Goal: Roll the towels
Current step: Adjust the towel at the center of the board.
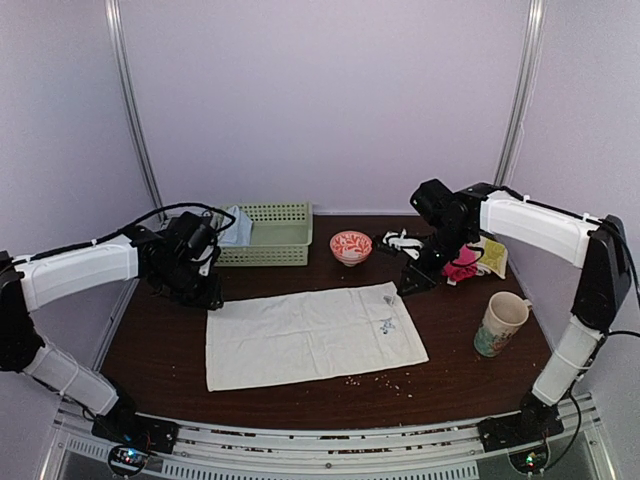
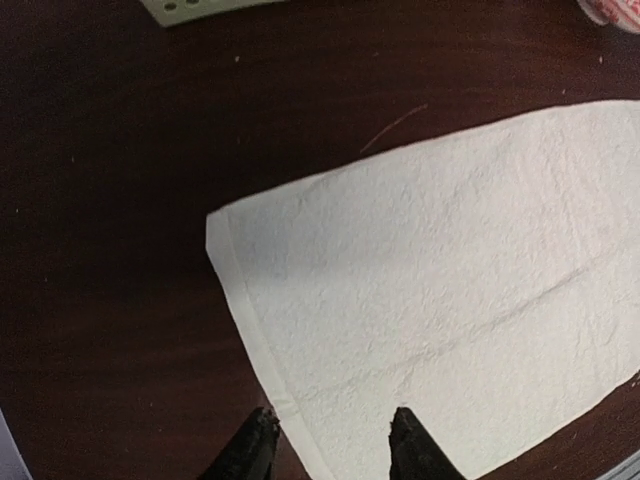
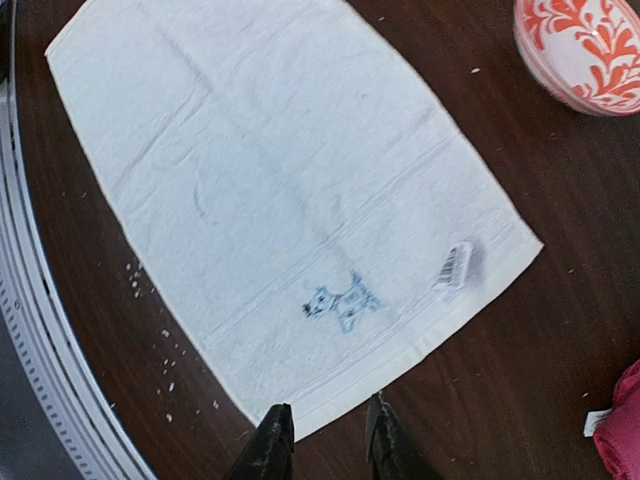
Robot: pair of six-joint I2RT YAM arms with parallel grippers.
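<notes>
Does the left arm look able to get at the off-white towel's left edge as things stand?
Probably yes. The left jaws stand apart over the off-white towel's left hem, nothing lies on or beside that edge, and the green basket sits farther back.

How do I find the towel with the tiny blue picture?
Look at the dark brown table. An off-white towel lies spread flat in its middle. The pale blue towel sits bunched at the green basket; this one is flat with a barcode tag.

Off-white towel point(image 2: 450, 320) lies flat on dark table point(image 2: 110, 250) (left hand point(image 2: 332, 425) spread above).
</notes>
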